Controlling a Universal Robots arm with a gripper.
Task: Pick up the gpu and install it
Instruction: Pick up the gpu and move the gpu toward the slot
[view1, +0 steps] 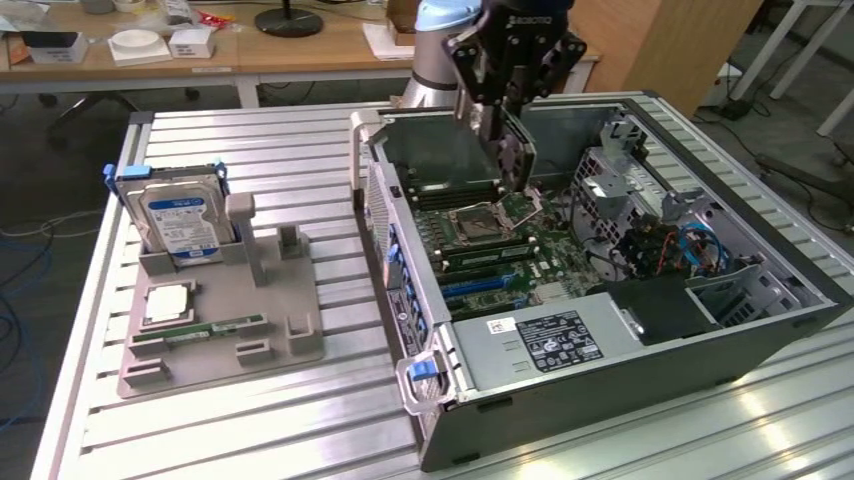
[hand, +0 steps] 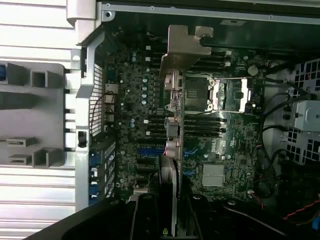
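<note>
Silver-bracketed gpu (hand: 182, 50) clamped in hand (view1: 509, 100), hanging directly below it, upright & edge-on, above mobo (view1: 541, 245) inside open PC case (view1: 747, 335), slots approx straight beneath, not yet seated.

Exterior oblique from above, wrist straight down; both share motherboard (hand: 132, 95).

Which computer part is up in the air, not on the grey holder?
The gpu, gripped by the end effector above the open case; hard drive, chip and RAM stick sit on the holder.
</note>
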